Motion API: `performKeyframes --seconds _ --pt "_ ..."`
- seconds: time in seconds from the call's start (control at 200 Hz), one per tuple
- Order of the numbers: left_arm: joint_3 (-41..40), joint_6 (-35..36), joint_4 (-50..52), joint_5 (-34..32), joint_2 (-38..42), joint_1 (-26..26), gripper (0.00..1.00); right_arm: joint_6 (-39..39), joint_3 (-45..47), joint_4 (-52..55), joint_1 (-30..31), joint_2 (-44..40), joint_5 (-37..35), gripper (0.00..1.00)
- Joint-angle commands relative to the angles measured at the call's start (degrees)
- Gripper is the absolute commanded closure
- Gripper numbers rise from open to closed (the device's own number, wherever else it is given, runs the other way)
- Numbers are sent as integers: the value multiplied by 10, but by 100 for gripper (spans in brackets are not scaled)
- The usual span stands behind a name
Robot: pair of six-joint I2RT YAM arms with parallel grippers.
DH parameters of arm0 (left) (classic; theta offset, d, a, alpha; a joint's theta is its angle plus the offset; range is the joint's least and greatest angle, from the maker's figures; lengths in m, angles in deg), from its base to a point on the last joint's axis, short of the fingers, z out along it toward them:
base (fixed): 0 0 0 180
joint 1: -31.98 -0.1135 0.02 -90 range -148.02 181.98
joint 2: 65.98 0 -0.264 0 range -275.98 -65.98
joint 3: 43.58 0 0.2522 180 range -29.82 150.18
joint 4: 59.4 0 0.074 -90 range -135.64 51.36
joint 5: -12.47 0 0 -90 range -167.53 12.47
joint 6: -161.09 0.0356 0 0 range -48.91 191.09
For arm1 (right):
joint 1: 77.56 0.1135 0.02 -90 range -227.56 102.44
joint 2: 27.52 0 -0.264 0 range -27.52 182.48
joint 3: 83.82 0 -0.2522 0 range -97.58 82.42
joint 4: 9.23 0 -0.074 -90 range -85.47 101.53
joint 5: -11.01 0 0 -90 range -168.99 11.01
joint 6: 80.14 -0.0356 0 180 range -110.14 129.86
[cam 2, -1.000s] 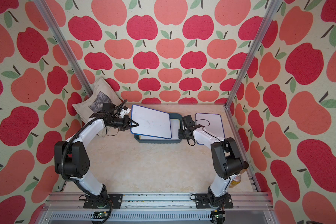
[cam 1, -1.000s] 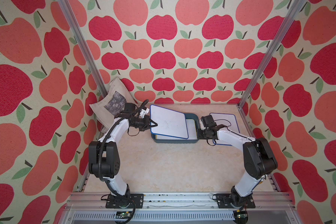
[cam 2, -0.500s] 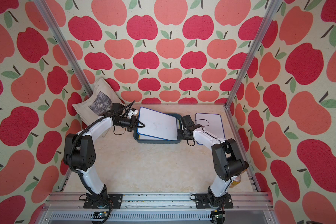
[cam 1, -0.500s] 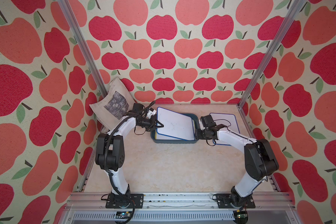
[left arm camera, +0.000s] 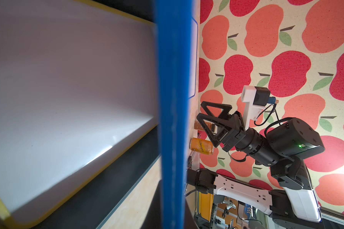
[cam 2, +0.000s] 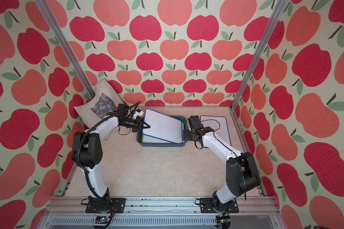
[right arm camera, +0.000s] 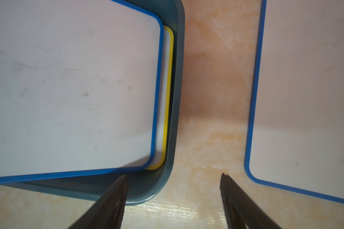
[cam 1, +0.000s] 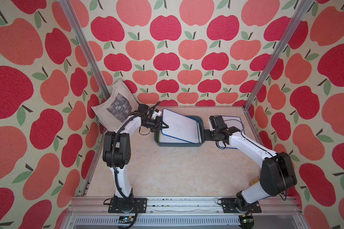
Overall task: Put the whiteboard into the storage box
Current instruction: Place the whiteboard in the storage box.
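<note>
The whiteboard (cam 1: 179, 125) (cam 2: 161, 126) has a blue frame and slopes over the storage box (cam 1: 179, 144) (cam 2: 161, 144), a dark teal tray. Its right end is down inside the box and its left end is raised. My left gripper (cam 1: 165, 126) (cam 2: 146, 125) is shut on that left edge; the left wrist view shows the blue frame (left arm camera: 173, 99) running into the jaws. A yellow-framed whiteboard (right arm camera: 167, 99) (left arm camera: 58, 89) lies flat in the box underneath. My right gripper (cam 1: 207, 134) (right arm camera: 174, 175) is open, straddling the box's right wall (right arm camera: 175, 99) without touching it.
Another blue-framed whiteboard (cam 1: 232, 123) (right arm camera: 306, 99) lies flat on the table right of the box, under my right wrist. A beige cushion leans in the back left corner. Apple-print walls enclose the table on three sides.
My left gripper has carried the whiteboard to the right over the box, and its right end has dropped inside. The right gripper has opened and risen above the box's right wall.
</note>
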Motion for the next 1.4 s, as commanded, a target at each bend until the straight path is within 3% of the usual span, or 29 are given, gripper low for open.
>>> performKeyframes --seconds 0.0,0.35,0.71,0.911,1.396 --pt "31 34 10 58 -15 1 87 7 14 28 0 -24 -20 22" --pt "46 57 37 57 -54 0 84 4 49 32 -1 -74 -29 15" --pt "71 86 98 -6 -80 -1 79 -11 99 30 -1 -122 -22 14" --pt "96 98 143 -86 -98 7 76 -19 122 31 -1 -152 -20 13" --pt "108 56 151 -193 -133 12 76 -27 147 37 -1 -186 -15 11"
